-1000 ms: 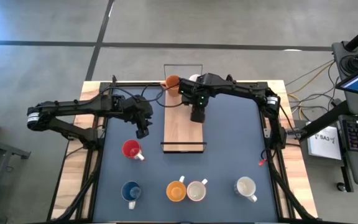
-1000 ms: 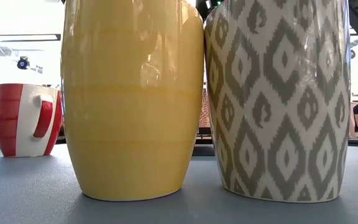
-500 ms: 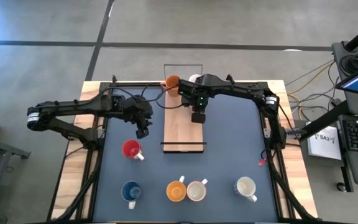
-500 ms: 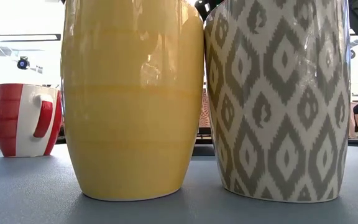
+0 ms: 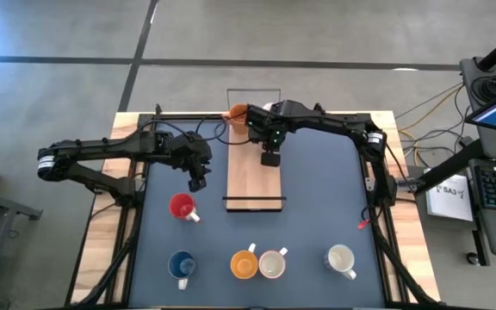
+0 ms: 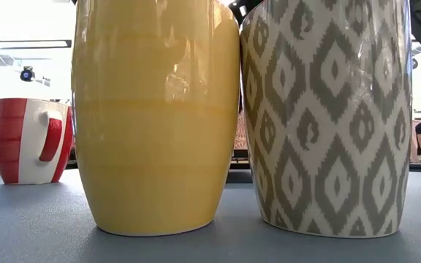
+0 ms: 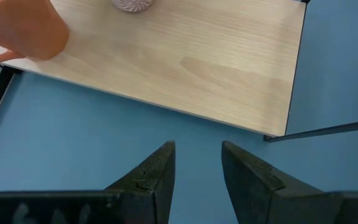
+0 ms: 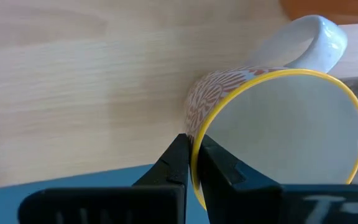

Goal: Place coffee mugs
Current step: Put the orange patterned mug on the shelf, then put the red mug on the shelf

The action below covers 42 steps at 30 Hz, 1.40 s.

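My right gripper [image 5: 269, 158] hangs over the wooden board [image 5: 252, 185], shut on a coral-patterned, yellow-rimmed mug [image 8: 278, 137] that it hides in the high view. That mug's base shows in the left wrist view [image 7: 132, 5]. An orange mug [image 5: 236, 112] and a white mug [image 5: 268, 108] stand at the board's far end. My left gripper [image 7: 197, 152] is open above the mat, left of the board and just beyond the red mug [image 5: 182, 207]. The blue [image 5: 181, 263], orange [image 5: 244, 263], grey-patterned [image 5: 272, 263] and cream [image 5: 341, 258] mugs stand along the near edge. My right gripper pinches the patterned mug by its yellow rim [image 8: 194, 152], on the side away from the white handle [image 8: 316, 43]. One finger [image 8: 219, 168] is inside the mug and the other [image 8: 173, 162] is outside. It comes from above, pointing down. Whether the base rests on the board, I cannot tell.
A thin black wire frame stands at each end of the board, near [image 5: 253, 204] and far [image 5: 253, 90]. The blue mat [image 5: 325, 198] lies open right of the board. In the low view the orange [image 6: 156, 117] and grey-patterned [image 6: 324, 117] mugs fill the foreground.
My right gripper, still shut on the patterned mug, has shifted slightly toward the table's far-left over the board.
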### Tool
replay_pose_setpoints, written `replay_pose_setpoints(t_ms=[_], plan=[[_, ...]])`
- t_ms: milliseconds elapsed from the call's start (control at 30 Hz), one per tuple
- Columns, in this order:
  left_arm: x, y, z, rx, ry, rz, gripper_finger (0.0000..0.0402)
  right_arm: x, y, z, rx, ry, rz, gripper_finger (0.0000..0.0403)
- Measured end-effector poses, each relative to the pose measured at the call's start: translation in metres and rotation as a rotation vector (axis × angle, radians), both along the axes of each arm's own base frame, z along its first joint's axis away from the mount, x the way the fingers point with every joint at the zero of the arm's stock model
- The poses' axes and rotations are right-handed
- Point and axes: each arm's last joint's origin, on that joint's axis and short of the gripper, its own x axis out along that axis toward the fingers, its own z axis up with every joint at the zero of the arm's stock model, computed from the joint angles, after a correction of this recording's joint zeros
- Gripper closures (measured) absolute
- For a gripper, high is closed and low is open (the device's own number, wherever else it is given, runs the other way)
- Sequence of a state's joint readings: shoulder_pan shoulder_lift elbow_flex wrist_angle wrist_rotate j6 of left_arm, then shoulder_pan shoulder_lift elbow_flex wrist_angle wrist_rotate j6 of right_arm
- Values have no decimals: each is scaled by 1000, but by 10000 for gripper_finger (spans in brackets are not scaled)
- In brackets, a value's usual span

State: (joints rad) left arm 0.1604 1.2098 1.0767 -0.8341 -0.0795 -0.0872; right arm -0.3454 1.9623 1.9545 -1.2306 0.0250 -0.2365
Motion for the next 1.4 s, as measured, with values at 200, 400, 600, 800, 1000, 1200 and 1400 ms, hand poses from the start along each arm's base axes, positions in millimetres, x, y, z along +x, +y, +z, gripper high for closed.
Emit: replay_pose_setpoints(t_ms=[200, 400, 600, 800, 1000, 1200, 1400], plan=[[0, 0, 0, 0, 0, 0, 288, -3, -11, 0, -6, -10, -29, 389], [0, 0, 0, 0, 0, 0, 288, -3, -12, 0, -4, -17, -45, 389], [0, 0, 0, 0, 0, 0, 288, 0, -13, 1, -15, -43, -47, 359], [0, 0, -2, -4, 4, 4, 288, 0, -13, 2, -17, -48, -49, 325], [-2, -1, -13, -59, 32, 29, 288, -3, -11, 17, -19, -65, -61, 315], [-7, -5, -28, -199, 82, 51, 288, -5, -11, 41, -24, -114, -97, 324], [-14, -10, -32, -321, 161, 152, 288, -10, -8, 57, -6, -115, -139, 328]])
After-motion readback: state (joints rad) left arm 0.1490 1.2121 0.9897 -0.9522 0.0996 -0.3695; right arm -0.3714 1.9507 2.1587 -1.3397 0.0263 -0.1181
